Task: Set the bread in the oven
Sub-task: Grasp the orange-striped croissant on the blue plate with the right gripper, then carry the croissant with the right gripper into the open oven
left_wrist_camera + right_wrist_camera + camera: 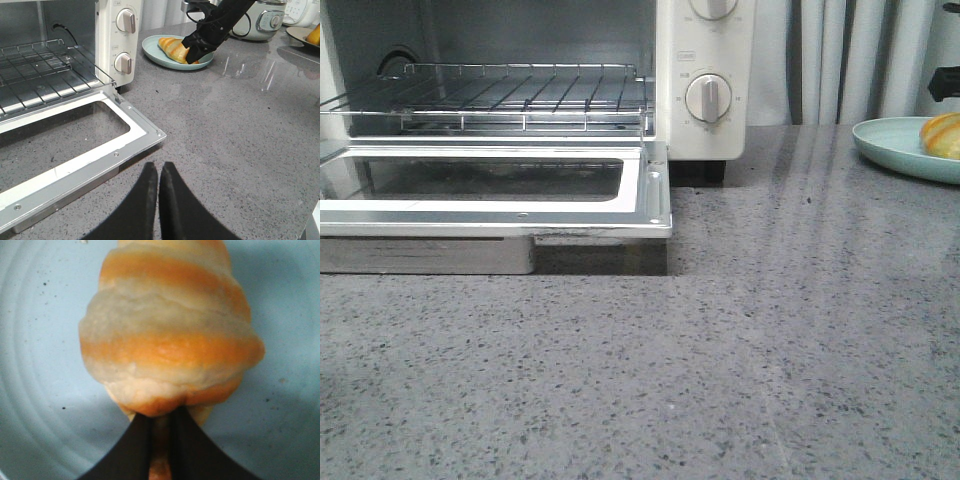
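Note:
The bread (170,335), a golden-orange croissant with cream stripes, lies on a pale teal plate (40,365). My right gripper (161,422) is shut on its narrow near end. From the left wrist view, the right gripper (192,54) reaches down onto the bread (172,48) on the plate (155,50). The cream-white oven (705,60) stands at the left, its glass door (650,195) folded down flat and the wire rack (500,95) bare. My left gripper (159,167) is shut on nothing, low over the counter near the door's corner (140,135).
In the front view only the bread's edge (942,135) and plate (890,145) show at the far right. A rice cooker (265,20) and another dish (305,35) stand behind the plate. Grey speckled counter lies between oven and plate.

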Action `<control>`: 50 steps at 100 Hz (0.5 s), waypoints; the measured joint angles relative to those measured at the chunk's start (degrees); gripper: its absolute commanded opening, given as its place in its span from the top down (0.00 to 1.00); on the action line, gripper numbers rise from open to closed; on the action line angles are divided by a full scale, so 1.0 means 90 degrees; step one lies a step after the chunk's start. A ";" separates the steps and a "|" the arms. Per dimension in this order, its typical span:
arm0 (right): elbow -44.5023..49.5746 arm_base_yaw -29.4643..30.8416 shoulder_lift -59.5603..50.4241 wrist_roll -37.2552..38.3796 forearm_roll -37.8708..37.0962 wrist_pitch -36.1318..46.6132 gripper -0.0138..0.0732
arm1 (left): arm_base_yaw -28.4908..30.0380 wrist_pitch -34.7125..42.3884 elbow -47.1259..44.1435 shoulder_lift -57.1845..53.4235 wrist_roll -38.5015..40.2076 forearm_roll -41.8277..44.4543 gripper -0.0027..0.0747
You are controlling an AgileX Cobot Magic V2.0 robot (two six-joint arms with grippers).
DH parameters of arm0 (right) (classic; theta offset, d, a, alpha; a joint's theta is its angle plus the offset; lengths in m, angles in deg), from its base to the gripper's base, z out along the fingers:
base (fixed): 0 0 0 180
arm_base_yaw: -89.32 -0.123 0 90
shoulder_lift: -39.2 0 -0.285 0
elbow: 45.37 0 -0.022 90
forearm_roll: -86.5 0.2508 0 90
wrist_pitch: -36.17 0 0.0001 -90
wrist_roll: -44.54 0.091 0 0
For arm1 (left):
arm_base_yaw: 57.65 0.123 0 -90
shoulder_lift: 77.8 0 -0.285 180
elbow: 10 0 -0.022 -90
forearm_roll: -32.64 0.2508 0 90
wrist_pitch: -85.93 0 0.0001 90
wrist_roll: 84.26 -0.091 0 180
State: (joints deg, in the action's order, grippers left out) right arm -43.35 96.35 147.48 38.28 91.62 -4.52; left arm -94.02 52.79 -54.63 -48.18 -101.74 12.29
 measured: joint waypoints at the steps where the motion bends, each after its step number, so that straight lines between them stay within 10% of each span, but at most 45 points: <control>1: 0.0000 0.0000 0.0000 0.0000 0.0000 -0.0004 0.92 | 0.0000 0.0010 0.0000 0.0000 0.0000 -0.0013 0.99; 50: -0.0315 -0.1491 -0.2645 -0.0132 0.0435 0.1827 0.92 | 0.0000 0.0318 0.0000 0.0000 0.0011 -0.0159 0.99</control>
State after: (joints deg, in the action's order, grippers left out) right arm -46.19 82.93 123.68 37.09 95.53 11.92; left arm -94.02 55.65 -54.63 -48.18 -101.64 10.86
